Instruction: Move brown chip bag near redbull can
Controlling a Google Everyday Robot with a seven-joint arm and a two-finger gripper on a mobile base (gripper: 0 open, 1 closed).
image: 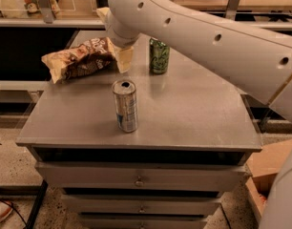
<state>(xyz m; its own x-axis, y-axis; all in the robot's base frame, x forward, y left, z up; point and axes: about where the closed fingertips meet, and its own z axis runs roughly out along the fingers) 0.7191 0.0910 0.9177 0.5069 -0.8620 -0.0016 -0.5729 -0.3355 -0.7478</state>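
Observation:
The brown chip bag (78,58) lies crumpled at the back left of the metal cabinet top (193,109). The redbull can (125,105), slim and silver with blue markings, stands upright near the front centre, apart from the bag. My gripper (112,44) hangs over the bag's right end, open. One cream finger (123,59) reaches down just right of the bag's end. The other finger is mostly hidden behind the wrist. The bag rests on the top, not lifted.
A shorter green can (159,56) stands upright at the back, just right of the gripper. My white arm (217,42) crosses the upper right. Drawers (139,179) sit below the top. A cardboard box (267,168) stands on the floor at right. Shelving runs along the back.

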